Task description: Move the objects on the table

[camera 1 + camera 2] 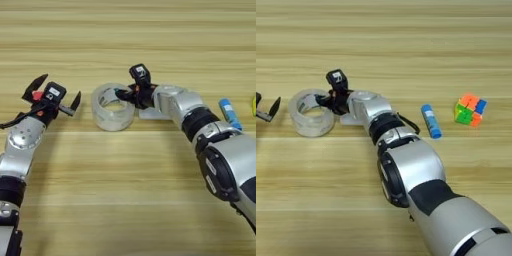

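Note:
A clear tape roll lies flat on the table, left of centre. My right gripper reaches in from the right and sits on the roll's right rim, its black fingers drawn together on the wall. A flat white bar lies partly hidden under that wrist. My left gripper hovers just left of the roll, open, with nothing between its spread fingers. To the right lie a blue-and-white stick and a multicoloured puzzle cube.
My right forearm crosses the lower right of the table on a diagonal. Bare planks stretch across the far half and the near middle.

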Action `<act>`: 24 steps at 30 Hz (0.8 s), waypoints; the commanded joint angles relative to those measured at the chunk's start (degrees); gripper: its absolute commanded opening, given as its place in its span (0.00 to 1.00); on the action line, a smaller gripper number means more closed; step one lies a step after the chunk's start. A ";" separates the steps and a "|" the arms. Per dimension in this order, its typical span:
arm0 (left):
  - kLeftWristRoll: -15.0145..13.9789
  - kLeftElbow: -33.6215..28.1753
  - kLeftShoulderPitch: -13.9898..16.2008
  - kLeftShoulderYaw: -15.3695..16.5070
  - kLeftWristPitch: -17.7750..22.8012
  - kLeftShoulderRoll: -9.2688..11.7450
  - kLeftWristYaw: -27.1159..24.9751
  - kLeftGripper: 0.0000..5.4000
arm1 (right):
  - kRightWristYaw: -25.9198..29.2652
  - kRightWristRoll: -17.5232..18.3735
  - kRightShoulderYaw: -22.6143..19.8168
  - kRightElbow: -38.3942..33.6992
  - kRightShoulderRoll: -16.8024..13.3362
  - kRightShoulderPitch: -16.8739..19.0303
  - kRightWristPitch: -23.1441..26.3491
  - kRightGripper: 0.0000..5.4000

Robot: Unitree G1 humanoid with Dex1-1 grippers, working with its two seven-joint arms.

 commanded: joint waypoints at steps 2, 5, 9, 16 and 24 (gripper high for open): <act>-0.20 -0.34 -0.05 0.23 0.41 -0.40 0.10 1.00 | 0.58 1.25 -0.38 -3.26 0.05 -1.55 1.46 0.29; -0.21 -0.48 0.00 0.21 0.48 -0.49 0.16 1.00 | 0.08 1.41 -0.82 -5.09 -1.22 -1.57 1.69 0.29; -0.10 -0.63 0.02 0.08 0.59 -0.82 0.44 1.00 | -0.09 1.69 -1.65 -8.87 -4.11 -0.86 1.98 0.29; 0.19 -1.24 0.41 -0.02 0.70 -1.50 0.76 1.00 | -0.88 3.11 -3.87 -16.17 -9.17 2.31 3.18 0.29; 0.28 -1.50 0.51 -0.02 0.98 -1.93 1.04 1.00 | -6.62 3.19 -7.40 -9.05 -14.47 0.68 -3.64 0.29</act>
